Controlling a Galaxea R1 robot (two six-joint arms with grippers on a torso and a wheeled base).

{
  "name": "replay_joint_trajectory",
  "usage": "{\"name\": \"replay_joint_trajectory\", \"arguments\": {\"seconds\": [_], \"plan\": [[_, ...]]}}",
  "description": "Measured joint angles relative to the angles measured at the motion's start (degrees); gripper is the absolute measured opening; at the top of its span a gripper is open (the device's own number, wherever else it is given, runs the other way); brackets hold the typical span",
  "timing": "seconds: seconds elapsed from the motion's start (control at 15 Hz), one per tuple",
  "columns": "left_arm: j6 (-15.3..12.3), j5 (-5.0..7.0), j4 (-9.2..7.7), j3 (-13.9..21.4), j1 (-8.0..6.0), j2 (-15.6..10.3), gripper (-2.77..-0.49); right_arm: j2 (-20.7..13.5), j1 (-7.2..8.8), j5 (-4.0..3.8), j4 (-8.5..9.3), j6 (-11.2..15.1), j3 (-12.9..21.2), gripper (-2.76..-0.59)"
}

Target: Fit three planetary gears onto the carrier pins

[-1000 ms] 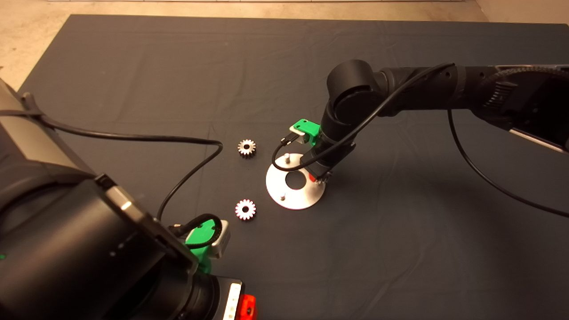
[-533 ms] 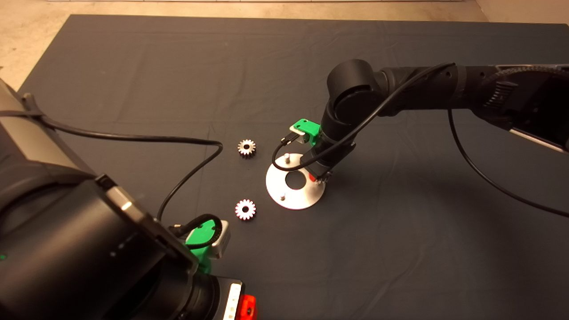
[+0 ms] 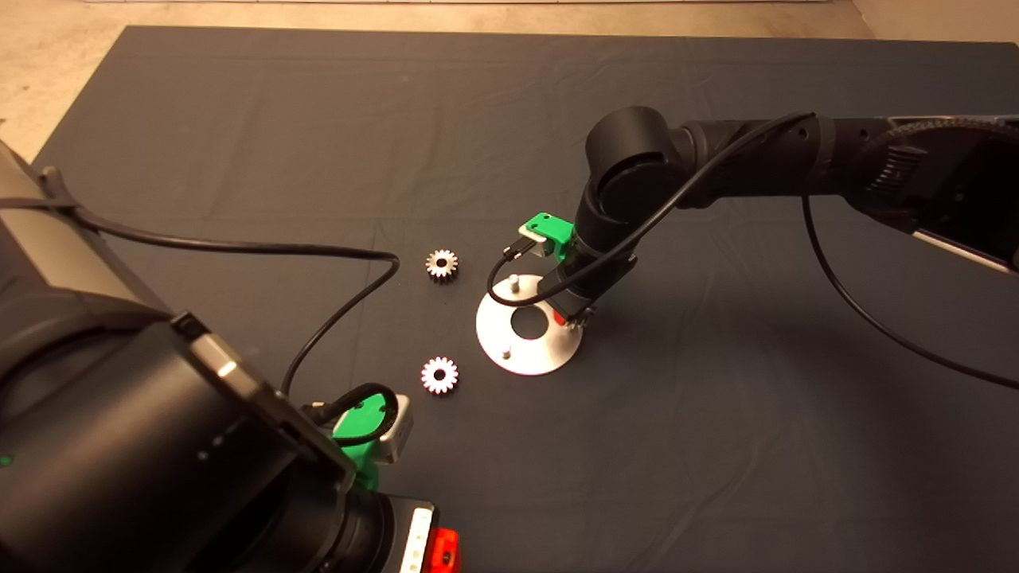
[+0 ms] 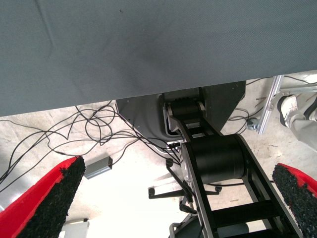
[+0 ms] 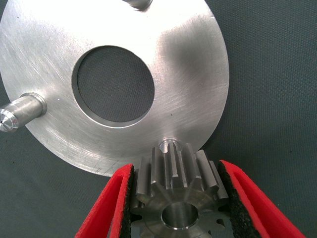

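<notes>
A shiny silver disc with a large centre hole lies mid-mat. Two carrier pins stand free on it. In the right wrist view the disc takes up the upper left of the frame, with pins at its rim. My right gripper is shut on a planetary gear, held just over a third pin at the disc's right edge, where the gripper shows from above. Two more gears lie flat on the mat left of the disc. My left gripper is parked and open at the lower left.
A black cable from the left arm loops across the mat close to the two loose gears. The left wrist view looks past the mat's edge to the floor, with cables and the robot's base.
</notes>
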Motion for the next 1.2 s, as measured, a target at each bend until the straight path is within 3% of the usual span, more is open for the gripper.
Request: {"name": "replay_joint_trajectory", "arguments": {"seconds": [1.2], "plan": [[0.0, 0.0, 0.0, 0.0, 0.0, 0.3, -0.5, 0.0, -0.06, 0.0, 0.0, 0.02, 0.0, -2.26]]}}
